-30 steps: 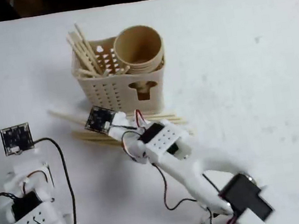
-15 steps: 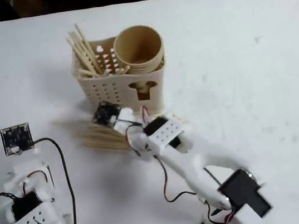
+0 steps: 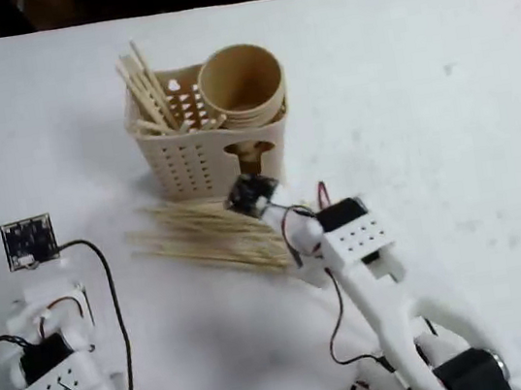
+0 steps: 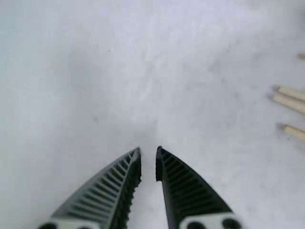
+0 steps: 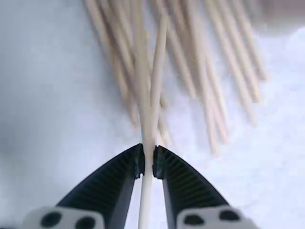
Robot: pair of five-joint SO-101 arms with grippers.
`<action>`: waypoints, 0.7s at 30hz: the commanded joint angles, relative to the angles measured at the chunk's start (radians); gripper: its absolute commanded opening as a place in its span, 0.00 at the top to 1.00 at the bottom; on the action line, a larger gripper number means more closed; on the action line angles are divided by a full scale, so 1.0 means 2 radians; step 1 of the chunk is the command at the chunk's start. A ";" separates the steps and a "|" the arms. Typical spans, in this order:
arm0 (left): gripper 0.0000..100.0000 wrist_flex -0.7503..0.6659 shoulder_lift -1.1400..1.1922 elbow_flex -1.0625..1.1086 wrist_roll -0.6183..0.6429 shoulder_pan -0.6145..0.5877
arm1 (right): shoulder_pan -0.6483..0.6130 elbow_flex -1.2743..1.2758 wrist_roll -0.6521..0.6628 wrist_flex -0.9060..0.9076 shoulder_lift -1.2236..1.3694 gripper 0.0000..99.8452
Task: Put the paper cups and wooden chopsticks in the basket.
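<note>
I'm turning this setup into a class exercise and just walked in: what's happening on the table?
The right gripper is shut on one or two thin wooden chopsticks from the loose pile lying on the white table in front of the cream perforated plastic basket. Stacked brown paper cups and a bunch of chopsticks stand in the basket already. The left gripper rests over bare table off to the side, jaws a narrow gap apart, holding nothing.
</note>
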 commanded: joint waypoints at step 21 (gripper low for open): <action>0.92 -0.012 -0.004 -0.002 -0.002 0.007 | 0.044 0.079 0.053 -0.014 -0.019 0.86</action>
